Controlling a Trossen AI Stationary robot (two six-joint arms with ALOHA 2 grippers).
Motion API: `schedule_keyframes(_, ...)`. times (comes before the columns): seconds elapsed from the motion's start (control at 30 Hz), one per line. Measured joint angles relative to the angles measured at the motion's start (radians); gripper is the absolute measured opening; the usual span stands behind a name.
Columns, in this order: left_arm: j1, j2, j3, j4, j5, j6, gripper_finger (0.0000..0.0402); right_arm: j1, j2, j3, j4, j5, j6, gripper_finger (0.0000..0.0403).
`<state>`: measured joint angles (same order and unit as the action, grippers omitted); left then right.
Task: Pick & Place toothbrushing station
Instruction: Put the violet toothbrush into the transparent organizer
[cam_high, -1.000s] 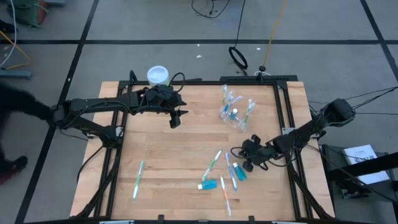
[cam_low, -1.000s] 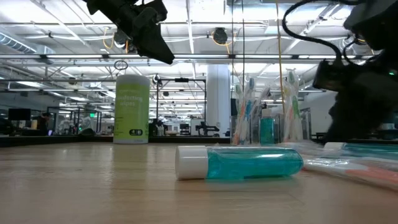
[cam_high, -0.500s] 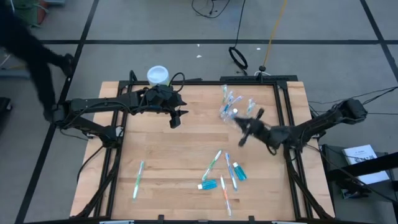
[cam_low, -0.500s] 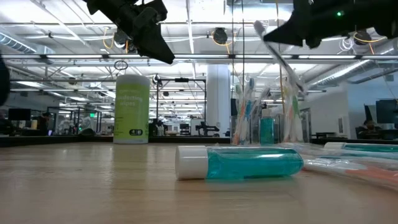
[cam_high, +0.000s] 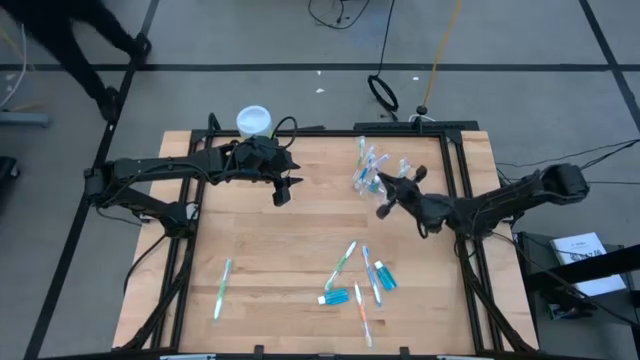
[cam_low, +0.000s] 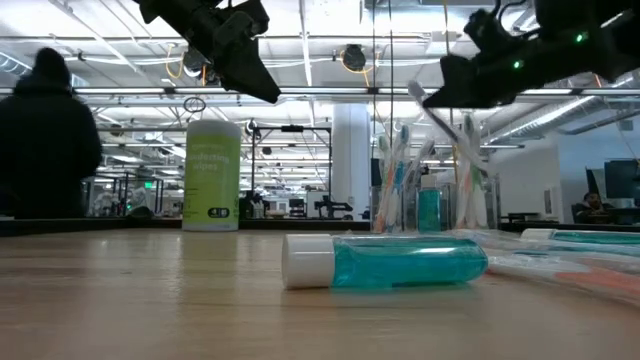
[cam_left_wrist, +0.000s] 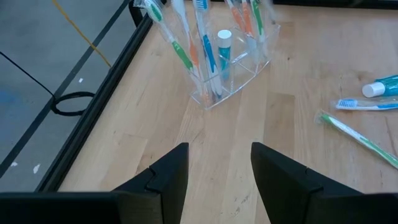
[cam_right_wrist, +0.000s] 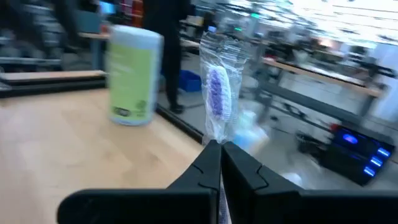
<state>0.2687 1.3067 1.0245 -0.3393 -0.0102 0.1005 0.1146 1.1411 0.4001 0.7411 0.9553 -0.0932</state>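
A clear plastic cup (cam_high: 372, 182) holding several toothbrushes and a toothpaste tube stands at the far right of the table; it also shows in the left wrist view (cam_left_wrist: 231, 73). My right gripper (cam_high: 392, 193) hovers beside the cup, shut on a wrapped toothbrush with purple bristles (cam_right_wrist: 217, 93). My left gripper (cam_high: 283, 190) is open and empty, raised over the table's far left part. Loose toothbrushes (cam_high: 343, 262) and blue toothpaste tubes (cam_high: 335, 297) lie flat on the table near its front. My right gripper pinches the wrapped toothbrush between its two fingertips, on the neck just below the bristle head (cam_right_wrist: 214, 138). The head sticks out past the fingertips. In the low view the toothbrush (cam_low: 445, 118) slants down from the gripper, lifted clear of the table.
A light-green canister with a white lid (cam_high: 253, 121) stands at the far edge, behind my left gripper. A green toothbrush (cam_high: 222, 288) lies alone at the front left. A person (cam_low: 48, 140) stands in the room beyond the table.
My right gripper has risen from the loose toothbrushes near the front and gone toward the table's far edge, up to the cup, carrying the wrapped toothbrush clear of the table. A person has walked past behind the table.
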Motion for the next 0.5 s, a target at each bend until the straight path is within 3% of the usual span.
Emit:
schedule_keyframes(0.23, 0.0, 0.0, 0.0, -0.002, 0.0, 0.0, 0.0177, -0.049, 0.065, -0.132, 0.214, 0.04, 0.075, 0.0)
schedule_keyframes(0.37, 0.0, 0.0, 0.0, -0.003, 0.0, 0.002, 0.0177, 0.001, 0.063, -0.222, 0.237, 0.056, 0.161, 0.0001)
schedule_keyframes(0.5, 0.0, 0.0, 0.0, -0.003, 0.0, 0.006, 0.0177, 0.053, 0.061, -0.284, 0.304, 0.101, 0.142, 0.0001)
